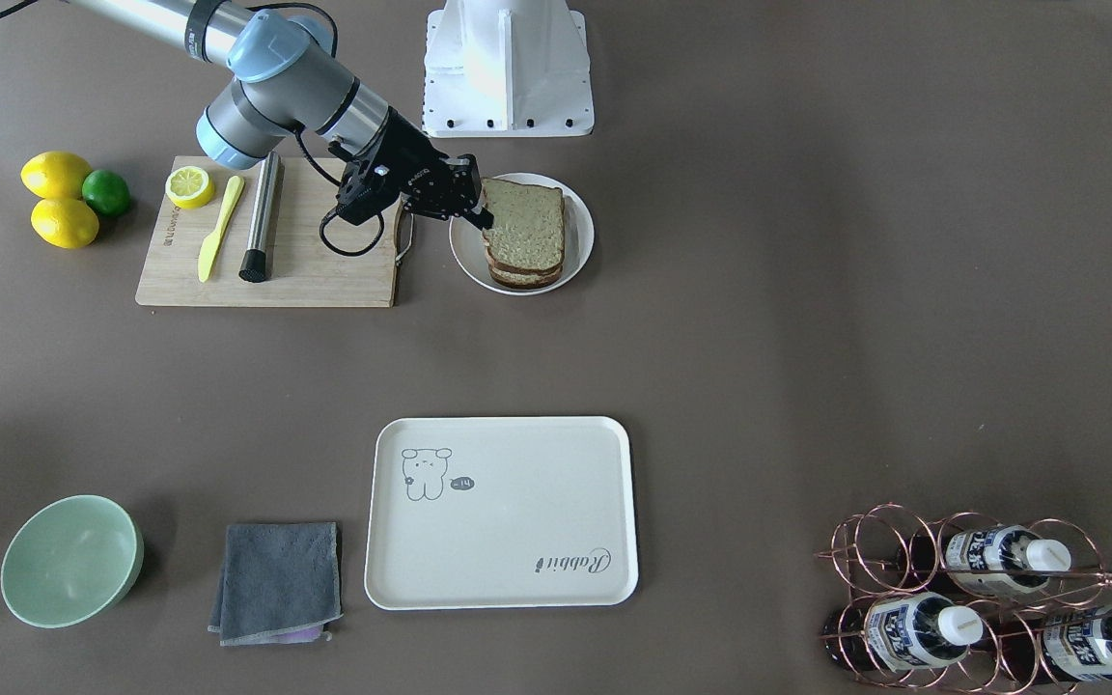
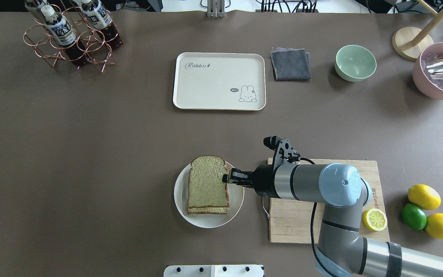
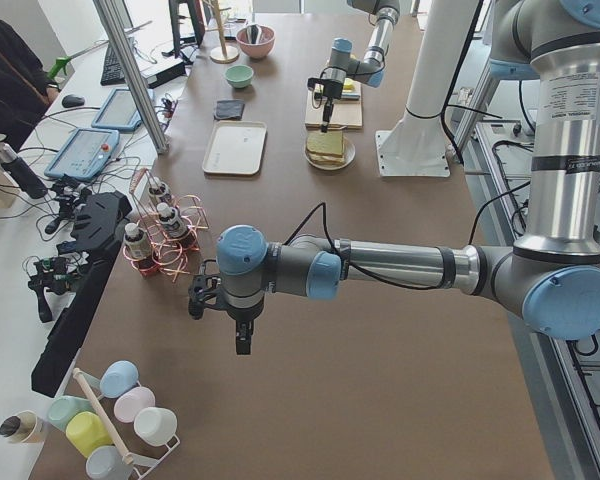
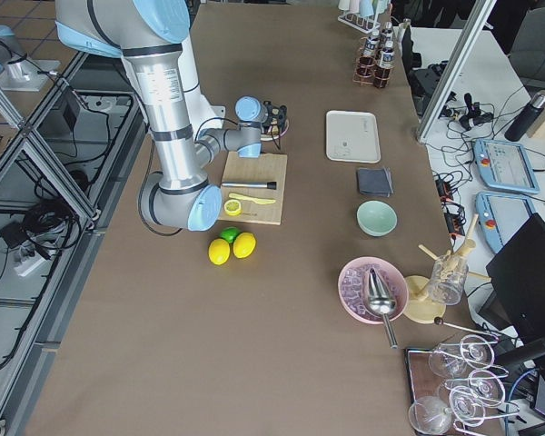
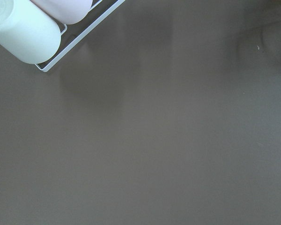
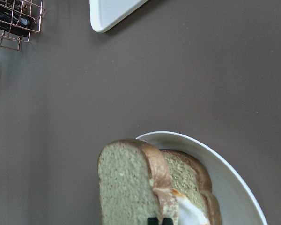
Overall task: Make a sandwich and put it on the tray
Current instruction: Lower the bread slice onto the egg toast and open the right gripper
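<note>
The sandwich [image 2: 208,184] lies on a round white plate [image 2: 179,202]: two speckled tan slices with a white egg [image 6: 189,212] showing between them. My right gripper [image 2: 226,178] comes in from the cutting-board side and is shut on the crust edge of the top slice [image 6: 126,187], which is tilted up on that edge. It also shows in the front view [image 1: 485,216]. The cream tray [image 2: 219,80] lies bare at the far middle of the table. My left gripper [image 3: 242,343] hangs over bare table near the bottle rack; I cannot tell whether it is open or shut.
A wooden cutting board [image 2: 294,223] beside the plate carries a lemon half [image 2: 374,219], a yellow knife [image 1: 219,228] and a steel cylinder [image 1: 262,217]. Lemons and a lime [image 2: 413,216] lie beyond it. A grey cloth [image 2: 290,64], green bowl [image 2: 355,62] and bottle rack [image 2: 71,34] stand near the tray.
</note>
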Available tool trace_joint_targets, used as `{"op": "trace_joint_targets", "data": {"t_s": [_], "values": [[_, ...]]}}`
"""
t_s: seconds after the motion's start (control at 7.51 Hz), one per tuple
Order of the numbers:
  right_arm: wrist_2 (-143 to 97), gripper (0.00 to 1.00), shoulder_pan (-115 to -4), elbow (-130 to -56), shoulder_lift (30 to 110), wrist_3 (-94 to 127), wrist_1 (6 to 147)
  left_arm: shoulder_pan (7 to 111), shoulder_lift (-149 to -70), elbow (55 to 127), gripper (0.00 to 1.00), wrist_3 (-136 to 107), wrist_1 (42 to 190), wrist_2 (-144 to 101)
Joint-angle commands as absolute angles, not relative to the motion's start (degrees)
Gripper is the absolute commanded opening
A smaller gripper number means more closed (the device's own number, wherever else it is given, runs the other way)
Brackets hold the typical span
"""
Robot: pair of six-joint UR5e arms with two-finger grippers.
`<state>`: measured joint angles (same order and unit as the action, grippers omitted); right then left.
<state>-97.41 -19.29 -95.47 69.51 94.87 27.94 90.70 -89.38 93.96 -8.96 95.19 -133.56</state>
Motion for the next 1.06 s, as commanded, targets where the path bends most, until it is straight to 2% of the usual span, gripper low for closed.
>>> {"op": "trace_joint_targets", "data": {"t_s": [0.0,0.67,0.8,0.93], "values": [[-95.55,0.0,-18.2,-93.7,68.65,94.75,27.6,90.79,-89.38,94.13,0.98,-9.05,95.19,-133.51],[-95.1,0.0,-17.66,-93.69,68.73,94.49,27.68,90.79,-90.35,93.08,0.98,-8.97,95.1,-133.51],[-95.1,0.12,-17.84,-93.69,68.82,94.48,27.77,90.79,-90.35,92.99,0.98,-8.96,95.1,-133.51],[-95.18,0.14,-18.19,-93.69,68.99,94.31,27.95,90.79,-90.35,93.08,0.98,-8.96,95.1,-133.51]]}}
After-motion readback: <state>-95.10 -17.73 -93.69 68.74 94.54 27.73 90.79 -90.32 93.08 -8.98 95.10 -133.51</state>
